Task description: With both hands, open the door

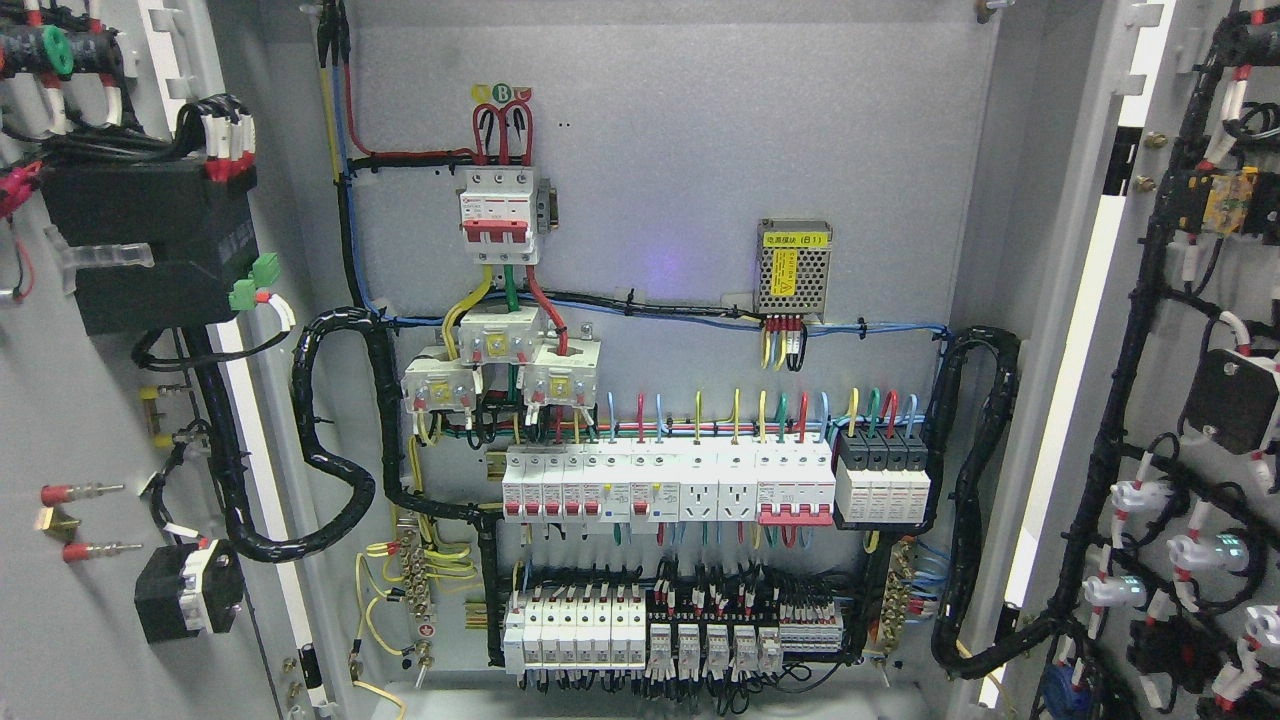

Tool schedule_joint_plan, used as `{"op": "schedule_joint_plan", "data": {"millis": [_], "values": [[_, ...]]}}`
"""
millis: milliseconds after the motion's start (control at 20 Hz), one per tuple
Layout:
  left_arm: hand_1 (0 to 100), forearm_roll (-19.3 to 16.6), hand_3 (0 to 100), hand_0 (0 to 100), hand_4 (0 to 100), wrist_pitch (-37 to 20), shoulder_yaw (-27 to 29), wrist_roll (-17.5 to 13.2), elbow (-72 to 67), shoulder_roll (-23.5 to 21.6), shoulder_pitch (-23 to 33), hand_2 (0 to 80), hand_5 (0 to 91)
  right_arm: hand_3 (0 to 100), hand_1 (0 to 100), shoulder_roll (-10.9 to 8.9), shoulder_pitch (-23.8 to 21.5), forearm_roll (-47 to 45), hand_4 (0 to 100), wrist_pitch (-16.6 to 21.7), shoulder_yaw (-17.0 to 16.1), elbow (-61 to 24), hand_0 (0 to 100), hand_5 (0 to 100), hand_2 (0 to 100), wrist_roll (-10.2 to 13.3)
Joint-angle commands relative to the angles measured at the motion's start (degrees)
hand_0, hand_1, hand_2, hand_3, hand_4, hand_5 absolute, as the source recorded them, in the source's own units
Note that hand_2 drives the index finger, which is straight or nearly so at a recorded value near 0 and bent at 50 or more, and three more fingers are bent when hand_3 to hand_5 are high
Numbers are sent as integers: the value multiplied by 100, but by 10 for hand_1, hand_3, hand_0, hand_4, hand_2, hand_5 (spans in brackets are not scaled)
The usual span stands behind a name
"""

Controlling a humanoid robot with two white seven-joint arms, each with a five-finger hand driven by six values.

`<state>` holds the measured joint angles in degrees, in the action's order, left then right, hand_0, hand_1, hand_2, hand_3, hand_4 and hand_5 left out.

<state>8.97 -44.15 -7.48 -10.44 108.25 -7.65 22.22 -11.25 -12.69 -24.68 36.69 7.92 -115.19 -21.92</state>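
Head view shows an electrical cabinet (660, 150) with both of its doors swung wide, so I judge the opening task to be essentially done. The left door (90, 420) stands to the left of the cabinet's back panel and the right door (1200, 420) to its right, each turned so its inner face and mounted parts look toward the camera; thick black cable looms (330, 440) curve from the panel to each door, slack enough, it seems, to let the doors swing. On the panel, the long row of white breakers (665, 485) sits across the middle, a second terminal row (640, 625) below it, the three-pole main breaker (497, 215) above and to the left, and the small perforated power supply (792, 265) above and to the right. Neither hand appears anywhere, so whether the fingers are spread or closed cannot be told. Both doors are cut off by the picture's edges, their outer handles are hidden, and the small labels are unreadable.
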Motion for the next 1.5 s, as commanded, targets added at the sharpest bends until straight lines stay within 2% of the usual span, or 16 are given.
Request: {"op": "schedule_joint_plan", "data": {"millis": [0,351,551,651,802,1002,1453], "values": [[389,-54,0,120,0,-2862,360,24,513,502,-165,0,0,0,389,-273,-49,-11,0,-4,-783,-337,120,0,0,3],[389,-10,0,120,0,-3530,923,33,566,502,-139,0,0,0,389,-282,-128,-46,0,-39,-1222,-276,120,0,0,3],[389,8,0,120,0,-3924,1204,243,592,493,-165,0,0,0,389,-282,-190,-72,0,-56,-1459,-162,120,0,0,3],[389,78,0,120,0,-4048,1362,244,627,458,-174,0,0,0,389,-264,-225,-90,0,-56,-1609,-109,120,0,0,12],[389,359,0,120,0,-4049,1652,244,627,370,-183,0,0,0,389,-238,-269,-99,0,-56,-1846,-21,120,0,0,12],[389,842,0,120,0,-4040,2065,261,592,-7,-165,0,0,0,389,-194,-330,-265,0,-56,-2206,102,120,0,0,12],[389,1809,0,120,0,-3952,2742,279,-549,-816,-253,0,0,0,389,-185,-550,-406,0,-56,-2558,304,120,0,0,21]]}}
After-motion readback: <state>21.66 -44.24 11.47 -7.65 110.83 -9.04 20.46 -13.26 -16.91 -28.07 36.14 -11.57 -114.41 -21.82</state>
